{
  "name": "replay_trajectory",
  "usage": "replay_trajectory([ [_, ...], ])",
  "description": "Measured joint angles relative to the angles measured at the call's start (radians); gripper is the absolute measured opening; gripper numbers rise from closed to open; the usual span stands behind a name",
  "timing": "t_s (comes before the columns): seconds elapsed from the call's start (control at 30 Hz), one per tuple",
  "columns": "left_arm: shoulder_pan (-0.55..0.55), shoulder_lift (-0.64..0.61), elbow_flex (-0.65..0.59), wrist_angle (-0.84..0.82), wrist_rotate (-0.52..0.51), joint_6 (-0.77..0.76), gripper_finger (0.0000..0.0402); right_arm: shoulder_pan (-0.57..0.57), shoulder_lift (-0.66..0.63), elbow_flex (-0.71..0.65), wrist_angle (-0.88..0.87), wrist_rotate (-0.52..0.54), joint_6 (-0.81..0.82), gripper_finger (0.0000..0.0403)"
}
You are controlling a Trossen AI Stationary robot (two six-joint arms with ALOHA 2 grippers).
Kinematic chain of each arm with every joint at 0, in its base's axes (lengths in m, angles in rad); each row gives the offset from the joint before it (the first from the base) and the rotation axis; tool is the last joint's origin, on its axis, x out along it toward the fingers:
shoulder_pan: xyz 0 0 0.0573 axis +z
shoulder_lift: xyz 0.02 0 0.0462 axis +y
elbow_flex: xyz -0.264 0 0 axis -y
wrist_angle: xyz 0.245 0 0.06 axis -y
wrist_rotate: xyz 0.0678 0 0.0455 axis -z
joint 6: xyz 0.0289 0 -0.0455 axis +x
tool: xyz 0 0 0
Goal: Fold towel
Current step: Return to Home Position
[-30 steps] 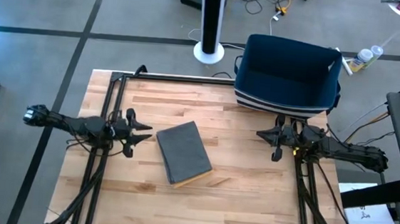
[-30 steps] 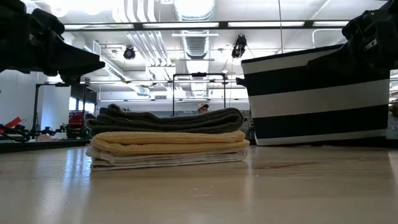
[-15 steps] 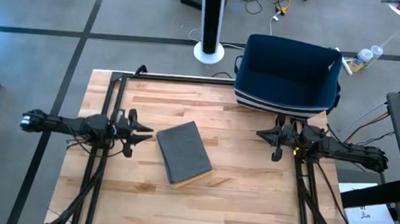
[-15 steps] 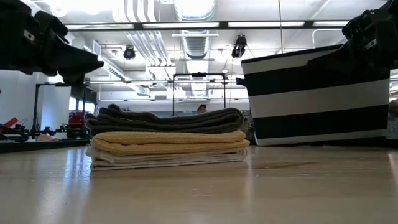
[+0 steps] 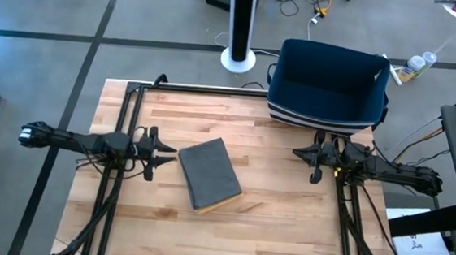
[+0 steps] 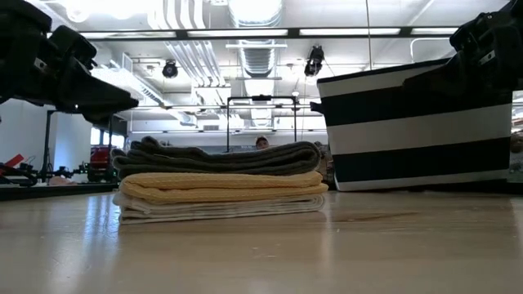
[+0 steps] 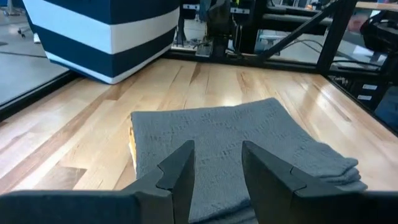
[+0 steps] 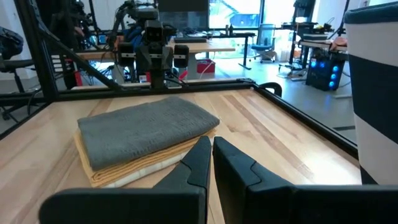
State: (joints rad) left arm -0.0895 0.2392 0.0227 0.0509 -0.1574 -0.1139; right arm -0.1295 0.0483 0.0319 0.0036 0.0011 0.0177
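Note:
A stack of folded towels lies flat on the wooden table: a grey one on top, a yellow one under it, a pale one at the bottom. My left gripper hovers open just left of the stack, pointing at it, with nothing between its fingers; the grey towel lies beyond them. My right gripper stands shut to the right of the stack, above the table, its fingers closed together and empty.
A navy and white striped basket stands at the table's far right edge, just behind my right arm. Black frame rails run along the far edge and under both arms. Bare wood lies near and to the right of the stack.
My left gripper has tipped its fingers a little downward and sunk slightly, staying just left of the stack. The towels have not moved.

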Motion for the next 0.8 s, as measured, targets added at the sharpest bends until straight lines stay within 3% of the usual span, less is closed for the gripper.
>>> replay_trajectory([
  [0.8,0.000,0.183,0.000,0.001,0.000,0.000,0.0148,0.000,0.000,0.000,0.000,0.000,0.000,0.0014],
])
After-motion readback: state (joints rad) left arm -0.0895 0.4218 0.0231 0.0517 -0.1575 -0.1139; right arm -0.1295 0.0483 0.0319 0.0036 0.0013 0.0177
